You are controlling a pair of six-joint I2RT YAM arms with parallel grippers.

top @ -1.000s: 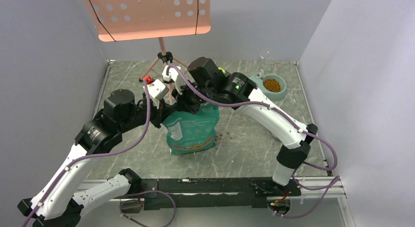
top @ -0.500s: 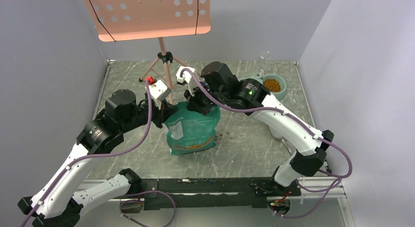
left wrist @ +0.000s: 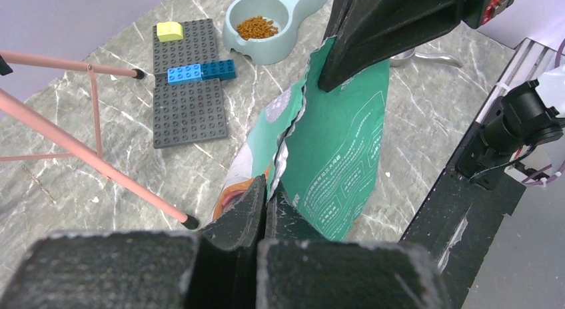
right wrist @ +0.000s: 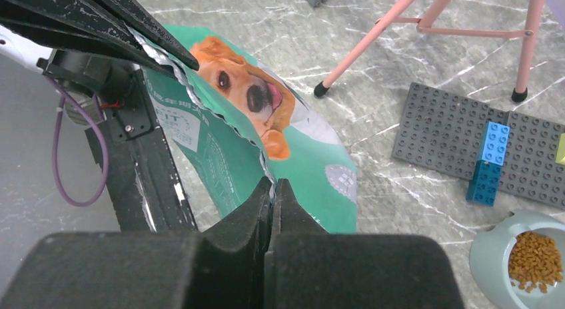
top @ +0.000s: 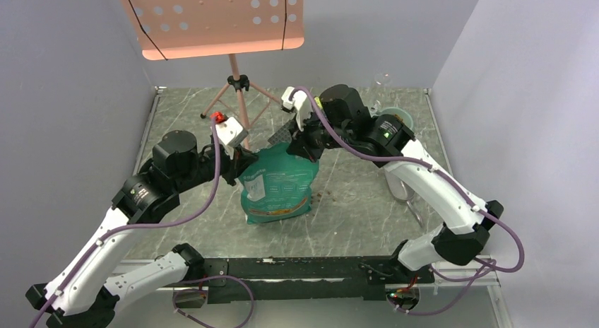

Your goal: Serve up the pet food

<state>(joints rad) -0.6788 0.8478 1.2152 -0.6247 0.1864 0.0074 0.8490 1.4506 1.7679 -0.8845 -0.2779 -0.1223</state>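
Note:
The teal-green bag (top: 279, 183) with a golden dog stands upright at mid-table, its torn top stretched between both grippers. My left gripper (top: 240, 158) is shut on the top edge's left end (left wrist: 266, 189). My right gripper (top: 307, 145) is shut on the right end (right wrist: 273, 182). Brown pet food (left wrist: 256, 27) fills one cup of the pale blue-grey double bowl (left wrist: 266, 52) beyond the bag, and the pet food (right wrist: 535, 259) also shows in the right wrist view. A few pellets (top: 323, 196) lie on the table right of the bag. From above, my right arm hides most of the bowl (top: 404, 117).
A pink music stand (top: 219, 20) rises at the back, its tripod legs (left wrist: 93, 156) spread behind the bag. Grey baseplates (left wrist: 190, 109) carrying blue bricks (left wrist: 200, 70) and a yellow brick (left wrist: 169, 30) lie near the bowl. A metal scoop (left wrist: 426, 56) lies on the right. Walls enclose three sides.
My right arm has swung to the right, sliding its gripper along the bag's top edge and covering the bowl from above. The left arm has hardly moved.

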